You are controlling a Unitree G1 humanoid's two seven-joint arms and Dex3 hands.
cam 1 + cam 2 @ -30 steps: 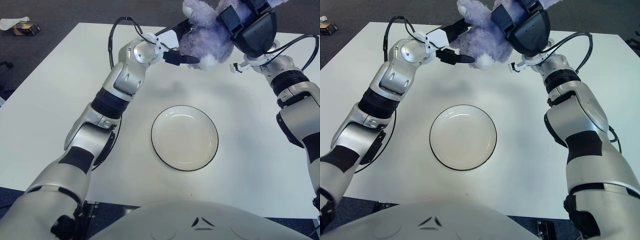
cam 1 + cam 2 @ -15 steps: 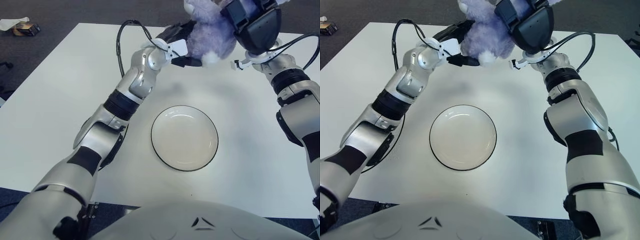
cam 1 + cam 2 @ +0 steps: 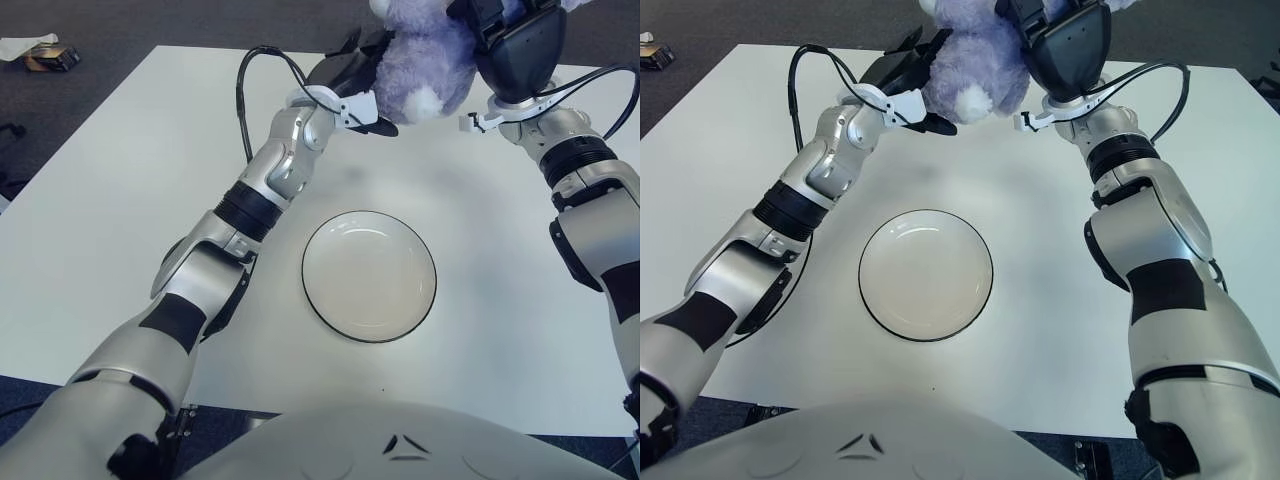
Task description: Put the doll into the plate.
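At far left, beyond the white table (image 3: 100,200), we see a small box (image 3: 52,58) on the floor; any printing on it is unreadable. The left hand (image 3: 352,78) presses its dark fingers against the left flank of the purple doll (image 3: 420,70), held aloft at the table's far edge. The right hand (image 3: 515,45) clasps the doll from the right. The empty plate (image 3: 369,276) lies nearer, well apart. Both eye views show beside the box a crumpled white sheet (image 3: 22,44).

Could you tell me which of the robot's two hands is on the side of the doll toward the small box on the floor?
The left hand, on the doll's left side; the right hand grips its opposite side.
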